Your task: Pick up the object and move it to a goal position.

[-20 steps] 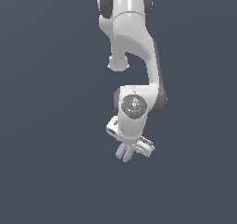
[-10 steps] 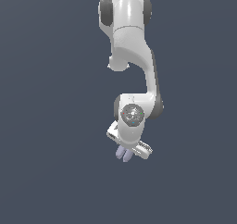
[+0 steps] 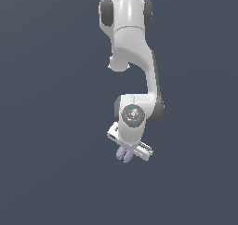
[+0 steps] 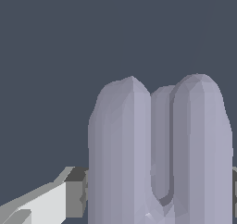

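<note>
The object (image 3: 124,155) is a small pale lavender-grey thing of two elongated rounded lobes side by side. In the exterior view it sticks out below the white arm's hand, held in my gripper (image 3: 125,153). In the wrist view the object (image 4: 159,158) fills the frame close up. One white finger with a dark grey pad (image 4: 74,193) presses against one side of it; the other finger shows only as a grey sliver at the frame edge. The gripper is shut on the object, not yet lifted.
The white arm (image 3: 132,70) hangs down from the top of the exterior view. Plain dark grey-blue background surrounds it in both views.
The arm has come down slightly to the object. The gripper has now taken hold of the object.
</note>
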### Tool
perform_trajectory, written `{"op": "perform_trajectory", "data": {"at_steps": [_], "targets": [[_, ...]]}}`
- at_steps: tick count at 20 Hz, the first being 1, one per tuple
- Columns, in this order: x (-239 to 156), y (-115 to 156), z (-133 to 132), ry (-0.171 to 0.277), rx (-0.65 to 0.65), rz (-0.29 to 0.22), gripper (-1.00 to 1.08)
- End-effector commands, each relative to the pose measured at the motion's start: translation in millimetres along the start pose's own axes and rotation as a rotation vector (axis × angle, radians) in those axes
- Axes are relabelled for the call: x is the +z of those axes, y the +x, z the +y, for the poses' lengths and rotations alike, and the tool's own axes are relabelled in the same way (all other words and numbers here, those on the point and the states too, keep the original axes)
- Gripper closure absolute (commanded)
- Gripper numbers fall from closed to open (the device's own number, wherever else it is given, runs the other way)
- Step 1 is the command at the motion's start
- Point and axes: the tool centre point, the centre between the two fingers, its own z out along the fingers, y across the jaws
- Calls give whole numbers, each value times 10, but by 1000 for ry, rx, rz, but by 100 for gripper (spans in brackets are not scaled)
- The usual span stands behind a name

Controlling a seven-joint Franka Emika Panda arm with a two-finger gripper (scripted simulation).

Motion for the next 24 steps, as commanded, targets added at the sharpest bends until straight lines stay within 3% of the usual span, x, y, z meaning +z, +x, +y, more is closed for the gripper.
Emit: {"op": "perform_trajectory", "data": {"at_steps": [1,14,24], "targets": [[-3,1,-1,0,0,0,108],[-62,-46,156,0,0,0,108],[-253,-182,638,0,0,0,108]]}}
